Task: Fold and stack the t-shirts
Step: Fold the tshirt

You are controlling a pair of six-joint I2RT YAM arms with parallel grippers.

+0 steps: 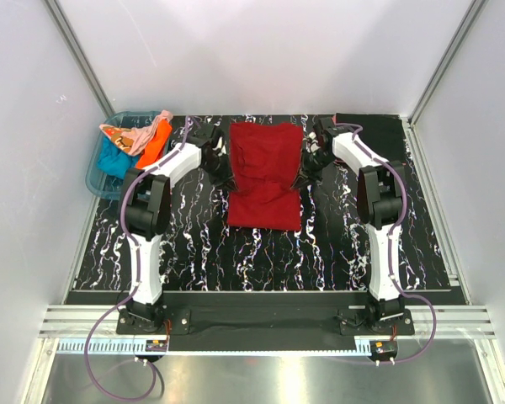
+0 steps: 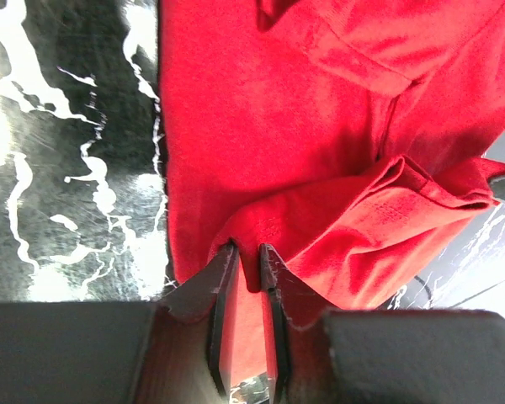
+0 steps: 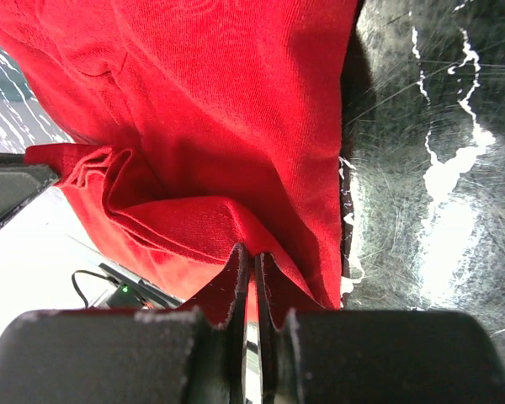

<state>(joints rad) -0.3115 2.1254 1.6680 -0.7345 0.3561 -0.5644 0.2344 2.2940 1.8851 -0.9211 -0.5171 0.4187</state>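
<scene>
Left end effector up close in its wrist cam: jaws nearly together with a pinch of the red shirt between them, and a ridge of cloth bunched up just past the tips. Right end effector is the mirror of that, clamped thin on the opposite side edge.

From the top cam the red shirt lies in the middle of the table, a bit toward 12 o'clock. The left end effector is on its 9 o'clock edge and the right on its 3 o'clock edge, roughly halfway along its length. Other shirts are heaped in the tub off at 10 o'clock, and there's already a folded stack at 2 o'clock.

My read: a later shirt, mid-fold, both sides gripped for a crosswise fold. Can't tell which way the fold is headed. Next move needs both arms lifting and travelling together at the same pace, keeping the cloth taut between them so it doesn't sag or twist. Then it's edge laid onto edge before letting go.
</scene>
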